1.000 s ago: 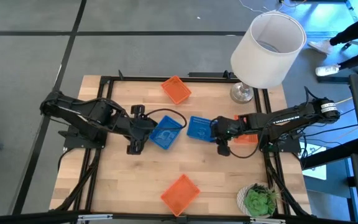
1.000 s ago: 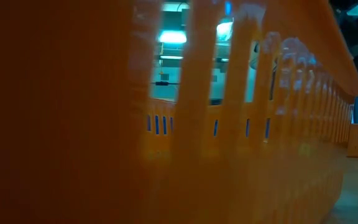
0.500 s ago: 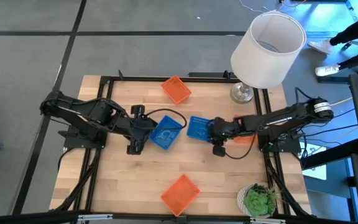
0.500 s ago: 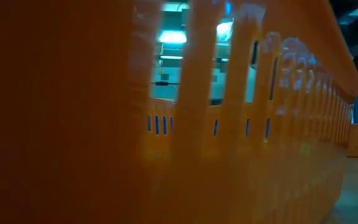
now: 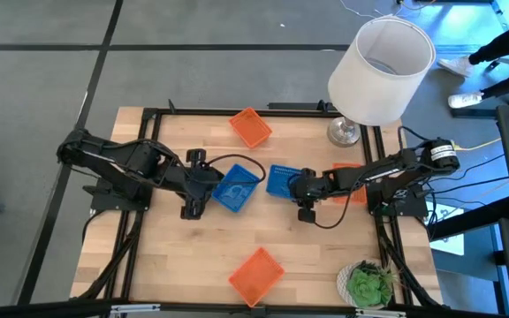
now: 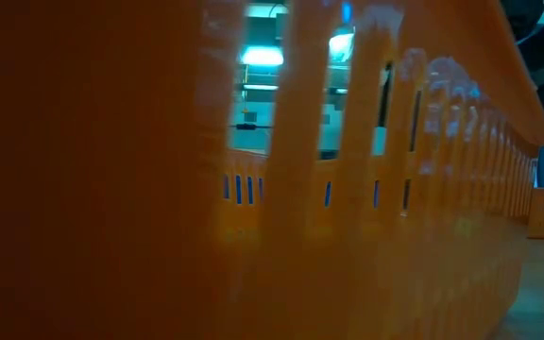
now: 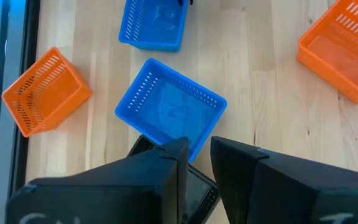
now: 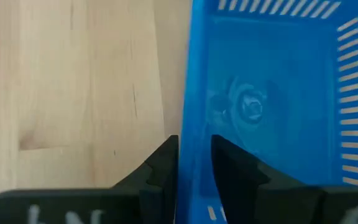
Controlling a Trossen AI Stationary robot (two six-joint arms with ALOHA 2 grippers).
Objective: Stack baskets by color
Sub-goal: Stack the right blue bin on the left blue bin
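Note:
My left gripper hangs part open over a blue basket left of the table's middle; the left wrist view shows that basket just beyond the fingers. A second blue basket sits on its base to the right. My right gripper stands open at that basket's right side. In the right wrist view its fingers stand on either side of the basket's wall. One orange basket sits at the far edge, another at the near edge, and a third lies partly under the right arm. My left gripper holds nothing between the two fingers. The fingers come slanting down from the table's left. The basket rests on the table, its opening up. Whether my right gripper's fingers touch the second basket's wall, I cannot tell.
A large white lampshade stands at the far right corner and a green plant at the near right corner. An orange basket's wall right in front of the camera fills the low view. Bare wood lies at the near left.
My right gripper has gone down and toward the table's left, onto the right side of the second blue basket. The left arm and the blue basket below it have kept still.

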